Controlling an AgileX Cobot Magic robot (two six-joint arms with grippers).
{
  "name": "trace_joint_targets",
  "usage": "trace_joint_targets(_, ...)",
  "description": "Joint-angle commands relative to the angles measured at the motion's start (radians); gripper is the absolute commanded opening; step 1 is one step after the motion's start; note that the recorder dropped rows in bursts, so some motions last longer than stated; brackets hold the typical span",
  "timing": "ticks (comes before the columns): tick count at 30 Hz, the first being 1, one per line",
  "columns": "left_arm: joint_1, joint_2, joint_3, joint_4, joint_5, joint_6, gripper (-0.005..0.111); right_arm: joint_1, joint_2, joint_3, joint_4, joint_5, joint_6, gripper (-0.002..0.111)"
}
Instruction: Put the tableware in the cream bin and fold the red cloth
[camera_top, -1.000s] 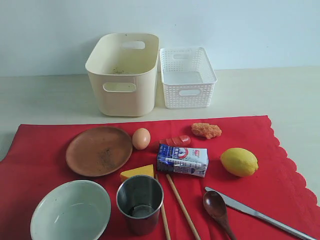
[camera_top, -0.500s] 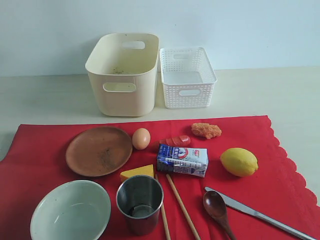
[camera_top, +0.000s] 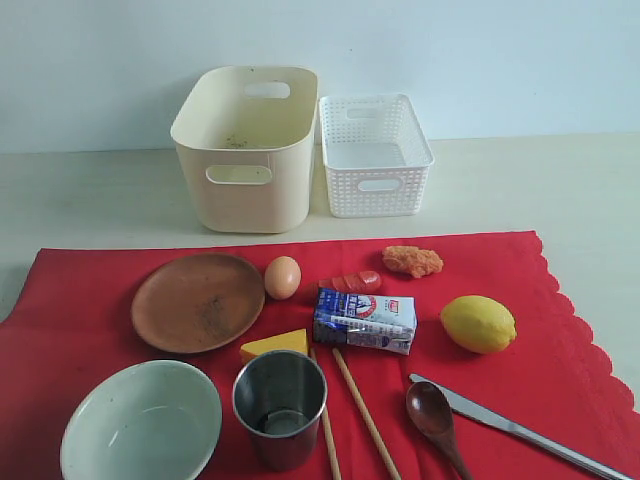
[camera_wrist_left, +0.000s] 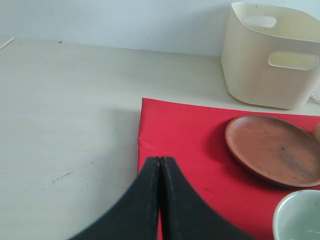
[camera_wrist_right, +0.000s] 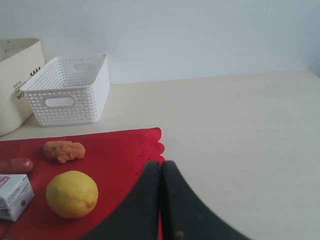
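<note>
The red cloth (camera_top: 90, 300) lies flat across the table front. On it rest the brown wooden plate (camera_top: 197, 301), pale bowl (camera_top: 140, 422), steel cup (camera_top: 280, 406), two chopsticks (camera_top: 362, 410), dark spoon (camera_top: 433, 412) and silver knife (camera_top: 520, 432). The cream bin (camera_top: 247, 148) stands behind the cloth. Neither gripper shows in the exterior view. My left gripper (camera_wrist_left: 160, 159) is shut and empty, over the cloth's (camera_wrist_left: 185, 135) edge, with the plate (camera_wrist_left: 276, 149) and the bin (camera_wrist_left: 272, 55) beyond. My right gripper (camera_wrist_right: 161, 163) is shut and empty near the cloth's (camera_wrist_right: 115, 150) scalloped edge.
A white lattice basket (camera_top: 374, 154) stands right of the cream bin. An egg (camera_top: 282, 277), sausage (camera_top: 350, 282), fried nugget (camera_top: 412, 261), milk carton (camera_top: 364, 319), cheese wedge (camera_top: 274, 344) and lemon (camera_top: 478, 323) also lie on the cloth. Bare table (camera_top: 560, 190) surrounds the cloth.
</note>
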Motion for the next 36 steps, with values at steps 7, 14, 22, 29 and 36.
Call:
trace_joint_targets(7,0.002,-0.005,0.003,0.001,-0.011,0.001,0.000,-0.007,-0.007,0.005,0.000,-0.008,-0.001,0.000)
trace_joint_targets(14,0.002,-0.005,0.003,0.001,-0.011,0.001,0.000,-0.007,-0.007,0.002,0.000,-0.002,-0.001,0.000)
trace_joint_targets(22,0.002,-0.005,0.003,0.001,-0.011,0.001,0.000,-0.007,-0.007,-0.062,0.000,-0.003,-0.001,0.000)
trace_joint_targets(29,0.002,-0.005,0.003,0.001,-0.011,0.001,0.000,-0.007,-0.007,-0.118,0.000,-0.004,-0.001,0.000)
trace_joint_targets(36,0.002,-0.005,0.003,0.001,-0.011,0.001,0.000,-0.007,0.001,-0.156,0.000,-0.008,-0.001,0.000)
